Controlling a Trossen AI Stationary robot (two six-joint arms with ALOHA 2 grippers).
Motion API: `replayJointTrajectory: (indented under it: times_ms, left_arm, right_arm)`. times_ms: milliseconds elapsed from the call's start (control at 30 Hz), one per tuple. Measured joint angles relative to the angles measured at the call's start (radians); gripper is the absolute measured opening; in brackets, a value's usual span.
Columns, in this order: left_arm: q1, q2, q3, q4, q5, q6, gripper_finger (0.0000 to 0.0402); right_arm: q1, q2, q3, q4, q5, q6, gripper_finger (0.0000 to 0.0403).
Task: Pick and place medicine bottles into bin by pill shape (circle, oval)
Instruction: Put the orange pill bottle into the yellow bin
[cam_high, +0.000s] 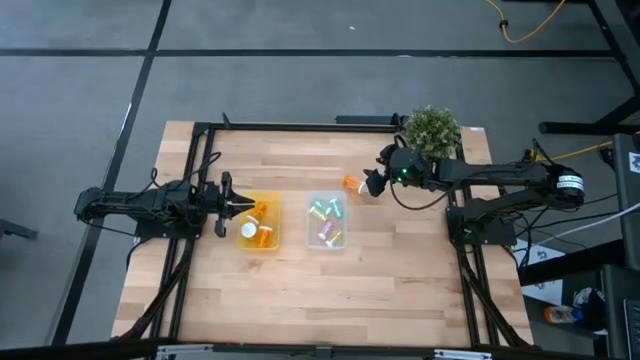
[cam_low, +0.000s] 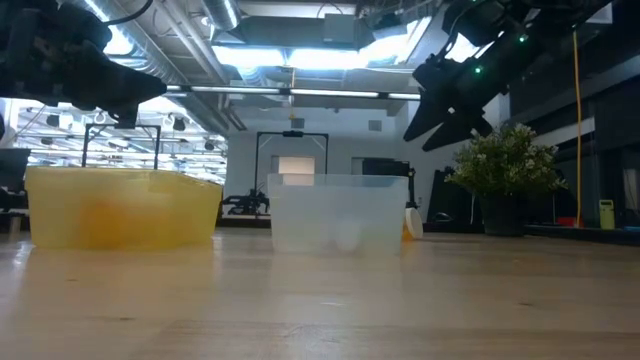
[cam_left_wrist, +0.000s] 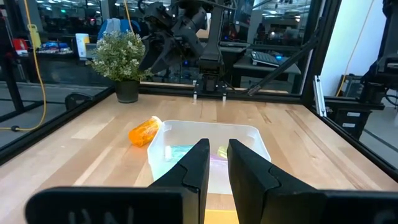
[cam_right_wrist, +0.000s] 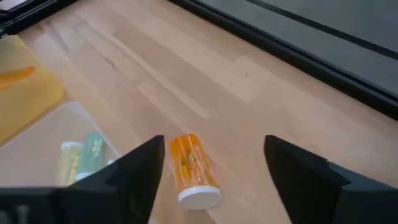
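Observation:
An orange medicine bottle (cam_right_wrist: 191, 168) with a white cap lies on its side on the wooden table, just past the far right corner of the clear bin (cam_high: 309, 235). My right gripper (cam_right_wrist: 214, 149) hovers above it, open wide and slanting down, a finger on either side and touching nothing. The clear bin holds pale green bottles (cam_high: 325, 210). The yellow bin (cam_high: 277, 225) holds orange bottles (cam_high: 258, 232). My left gripper (cam_left_wrist: 217, 155) waits level at the yellow bin's left side, its fingers nearly together with nothing between them.
A potted plant (cam_high: 432, 130) stands at the table's far right corner, close behind my right arm. A black frame runs along the table's far, left and right edges. Bare wood lies in front of both bins.

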Motion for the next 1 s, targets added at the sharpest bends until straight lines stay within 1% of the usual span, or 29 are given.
replayJointTrajectory:
  times_ms: [67,167,333,433,600,733,933,1000]
  left_arm:
    - [0.000,0.000,0.000,0.000,0.000,0.000,0.0050]
    - [0.000,0.000,0.000,0.000,0.000,0.000,0.0050]
    - [0.000,0.000,0.000,0.000,0.000,0.000,0.0050]
    - [0.000,0.000,0.000,0.000,0.000,0.000,0.0050]
    - [0.000,0.000,0.000,0.000,0.000,0.000,0.0050]
    - [0.000,0.000,0.000,0.000,0.000,0.000,0.0050]
    - [0.000,0.000,0.000,0.000,0.000,0.000,0.0050]
    - [0.000,0.000,0.000,0.000,0.000,0.000,0.0050]
  right_arm:
    - [0.000,0.004,0.000,0.000,0.004,0.000,0.0299]
    - [0.000,0.005,0.000,0.000,0.000,0.007,0.0309]
    - [-0.005,0.007,0.000,0.006,-0.097,0.022,0.0311]
    - [-0.006,0.035,0.001,-0.006,-0.164,0.022,0.0311]
    - [-0.010,0.138,0.022,-0.009,-0.168,-0.034,0.0311]
    - [-0.030,0.243,0.086,-0.021,-0.180,-0.110,0.0311]
    - [-0.063,0.397,0.231,-0.203,-0.188,-0.223,0.0311]
    - [-0.068,0.444,0.270,-0.230,-0.188,-0.244,0.0311]
